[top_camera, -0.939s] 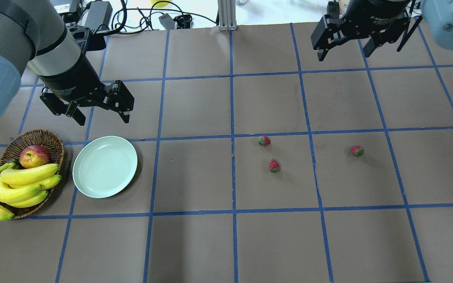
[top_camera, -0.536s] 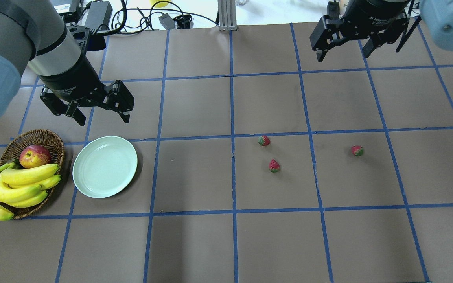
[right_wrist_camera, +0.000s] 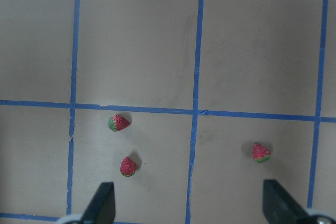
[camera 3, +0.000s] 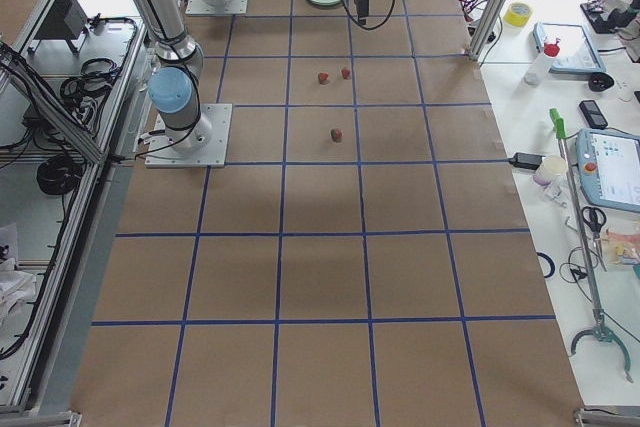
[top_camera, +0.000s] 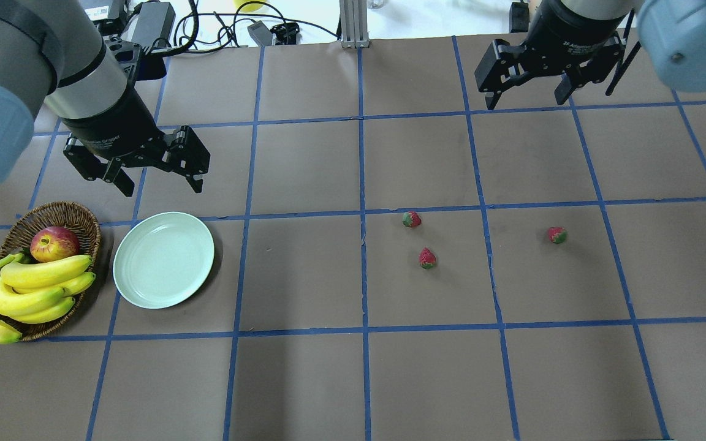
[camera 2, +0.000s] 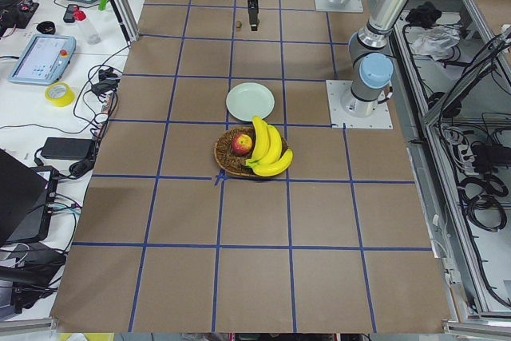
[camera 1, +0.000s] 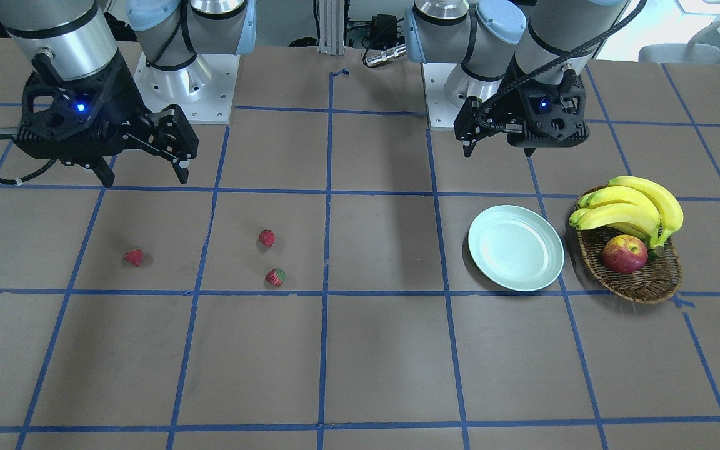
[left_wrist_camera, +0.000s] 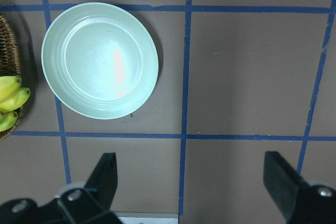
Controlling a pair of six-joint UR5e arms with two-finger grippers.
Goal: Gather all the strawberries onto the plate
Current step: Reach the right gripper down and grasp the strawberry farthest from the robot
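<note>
On the right half of the table lie all three berries, none collected yet: far strawberry [top_camera: 412, 219] and near strawberry [top_camera: 428, 258] sit close together without touching, and lone strawberry [top_camera: 557, 235] is well apart to their right. Plate [top_camera: 163, 260] sits at the left with no berry in it, just beside the basket [top_camera: 59, 211] of bananas [top_camera: 34, 288] and an apple [top_camera: 54, 243]. My right gripper [top_camera: 524, 101] hangs high over the right half, jaws wide apart with nothing between them. My left gripper [top_camera: 162, 187] hangs near the plate, jaws likewise apart and holding nothing. Judgement: the first pick is the step in hand, and the right arm is clearly the nearer one, since the left is well apart from every berry. Seen from the right wrist, the pair lies toward one finger [right_wrist_camera: 102, 205] and the lone one toward the other, so either target needs a sideways shift before descent. The lone strawberry's cap seems turned downward in that view, which would put its long axis roughly across my jaw line. It is too small to be sure. A wrist turn may not be wanted.
</note>
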